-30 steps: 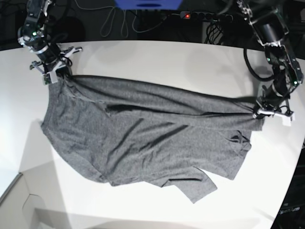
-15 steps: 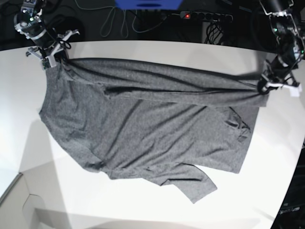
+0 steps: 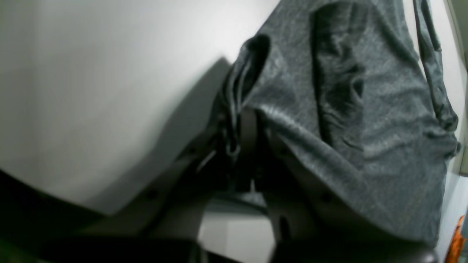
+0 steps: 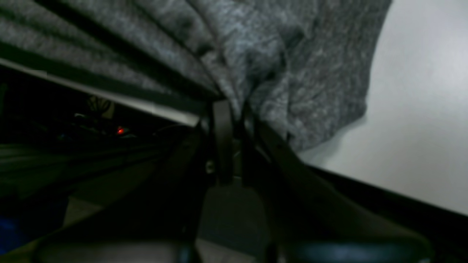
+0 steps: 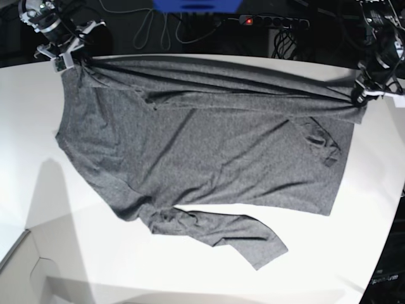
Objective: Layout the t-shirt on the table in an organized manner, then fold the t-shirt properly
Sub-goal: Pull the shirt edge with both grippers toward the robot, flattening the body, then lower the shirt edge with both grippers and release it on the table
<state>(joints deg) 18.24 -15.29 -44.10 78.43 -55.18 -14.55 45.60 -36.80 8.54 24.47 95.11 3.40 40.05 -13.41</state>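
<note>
The dark grey t-shirt (image 5: 202, 145) is stretched wide across the white table (image 5: 190, 272), its far edge lifted and pulled taut between both arms. At the far right, my left gripper (image 5: 362, 96) is shut on one corner of the shirt (image 3: 365, 120), with cloth bunched between its fingers (image 3: 248, 138). At the far left my right gripper (image 5: 68, 57) is shut on the other corner of the shirt (image 4: 256, 54), pinched between its fingers (image 4: 223, 120). A long sleeve (image 5: 221, 231) trails at the near side.
Cables and a power strip (image 5: 266, 22) with a red light lie in the dark beyond the table's far edge. A blue object (image 5: 196, 5) sits at the top centre. A pale box edge (image 5: 25, 266) shows at the bottom left.
Both grippers have moved toward the far edge of the table, still holding the shirt. The cloth has been dragged back and spread flatter, with its top edge tauter.
</note>
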